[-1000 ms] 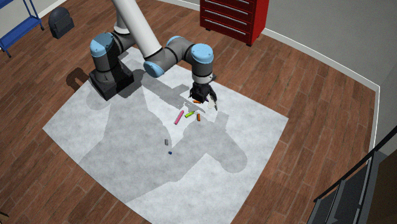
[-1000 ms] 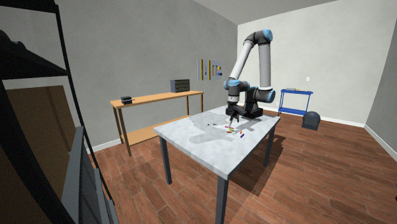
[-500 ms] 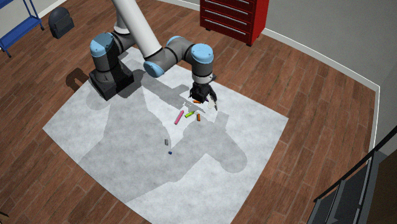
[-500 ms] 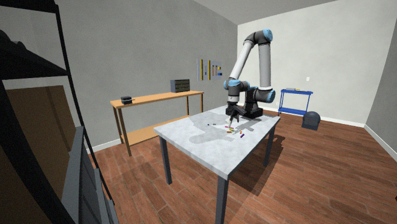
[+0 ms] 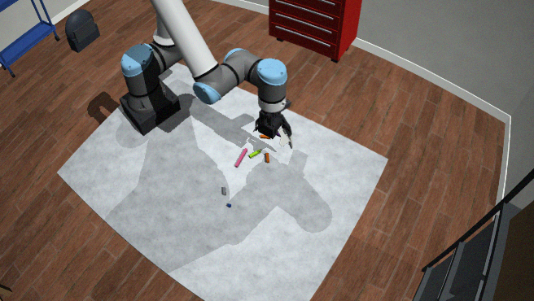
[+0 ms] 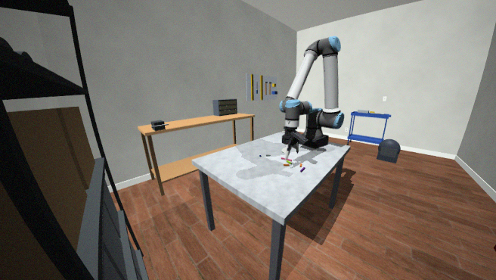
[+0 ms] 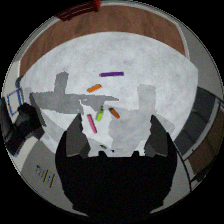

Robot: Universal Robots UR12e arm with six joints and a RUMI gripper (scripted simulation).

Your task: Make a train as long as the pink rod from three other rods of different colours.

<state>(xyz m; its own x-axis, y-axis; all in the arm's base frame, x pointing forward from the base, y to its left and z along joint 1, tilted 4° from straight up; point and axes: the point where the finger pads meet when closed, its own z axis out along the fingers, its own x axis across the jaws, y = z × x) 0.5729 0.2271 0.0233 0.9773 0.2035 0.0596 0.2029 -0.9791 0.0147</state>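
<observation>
The gripper [image 5: 273,136] hung with its jaws spread wide and empty. The pink rod [image 5: 241,158] lay flat on the table [image 5: 122,171] nearby, beside the lime rod [image 5: 255,153].

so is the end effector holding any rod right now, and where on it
Nothing is held. The end effector is wide open above the rods, with no rod between its fingers.

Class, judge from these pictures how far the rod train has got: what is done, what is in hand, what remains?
Done: nothing; no rods lie end to end. The pink rod, lime rod and two orange rods lie apart, the grey and blue farther off. In hand: the gripper hovers open and empty above them. Left: the whole three-rod train.
</observation>
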